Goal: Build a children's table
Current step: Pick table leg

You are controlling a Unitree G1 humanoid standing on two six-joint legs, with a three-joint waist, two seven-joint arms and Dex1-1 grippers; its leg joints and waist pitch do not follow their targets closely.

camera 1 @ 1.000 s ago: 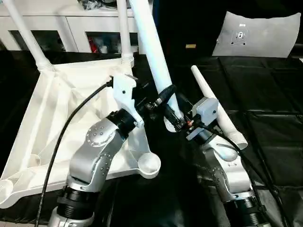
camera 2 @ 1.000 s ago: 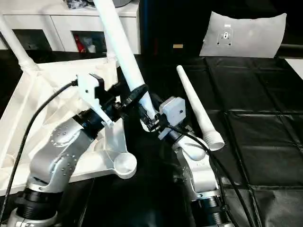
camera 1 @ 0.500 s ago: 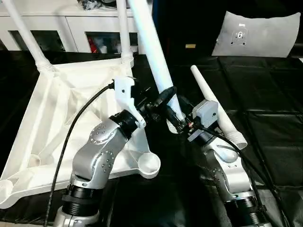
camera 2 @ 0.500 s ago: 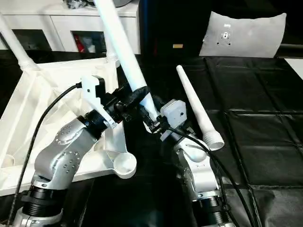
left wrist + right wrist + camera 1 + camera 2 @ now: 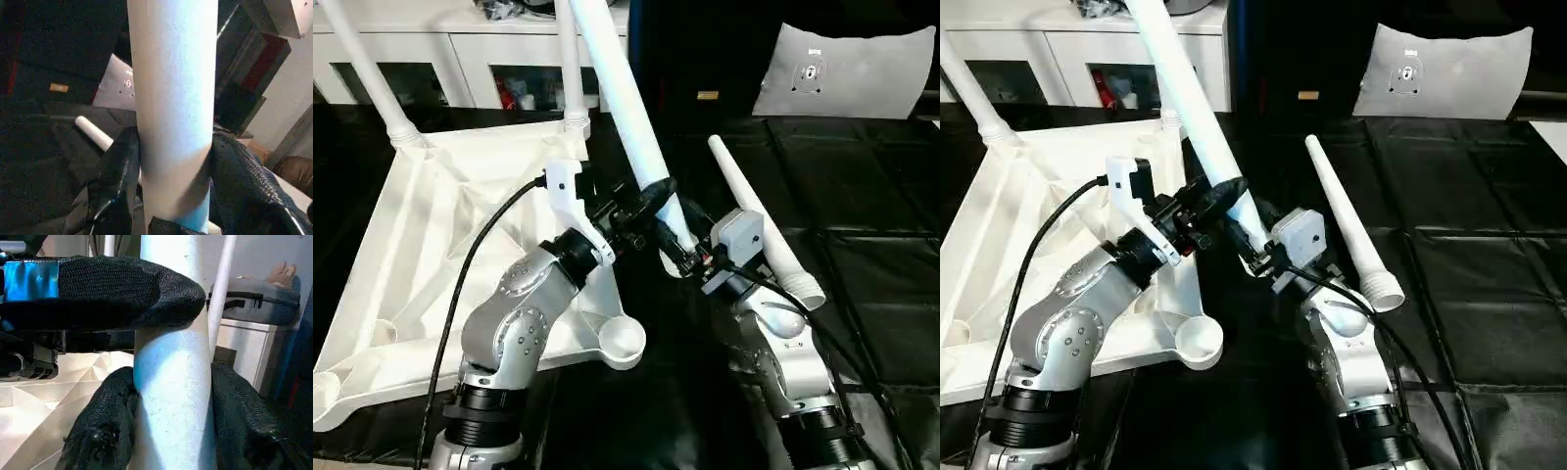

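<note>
Black sheet: both grippers, left gripper and right gripper, clamp one leg beside tabletop; uneven pull risks slipping.

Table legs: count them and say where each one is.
4. Two stand in the far corner sockets of the upturned table top: and. One is gripped by both pincers. One lies on the black sheet.

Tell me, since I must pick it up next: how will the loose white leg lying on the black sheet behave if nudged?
The loose leg is round and tapered, so it will probably roll, curving toward its narrow tip. It looks like stiff hollow plastic, likely light for its length. Its smooth surface may slip in a pincer; the wider collared end seems the safer grip.
</note>
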